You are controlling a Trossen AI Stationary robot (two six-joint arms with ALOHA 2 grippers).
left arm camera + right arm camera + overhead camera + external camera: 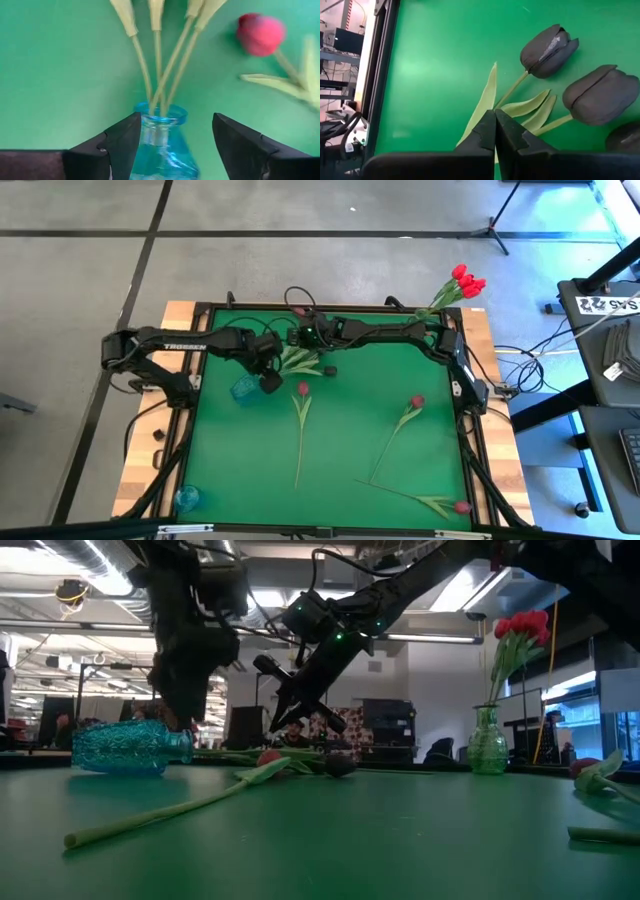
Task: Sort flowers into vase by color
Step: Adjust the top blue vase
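A blue glass vase [245, 388] lies on its side on the green table, with several thin stems [160, 65] stuck into its mouth. These belong to dark tulips, whose heads [549, 50] lie on the table farther right. My left gripper [176, 116] is open above the vase, pointing steeply down, one finger on each side of the neck [160, 135]. My right gripper [495, 112] is shut and hovers over the dark tulips' leaves [485, 100] with nothing seen between its fingers. In the low view it [278, 725] is clear of the table. My left gripper straddles the blue vase's neck [150, 137] from above. One finger [122, 140] lines up with the edge of the glass, and the other [235, 140] stands clearly apart. I cannot tell whether the near finger touches the glass.
Four red tulips lie loose on the table: one [303, 390] beside the vase, one [416, 402] at mid right, one [460, 506] near the front right corner and one at the back edge by my right gripper. A green vase with red tulips [462, 280] stands at the far right corner. A second blue vase [187, 498] is at the front left.
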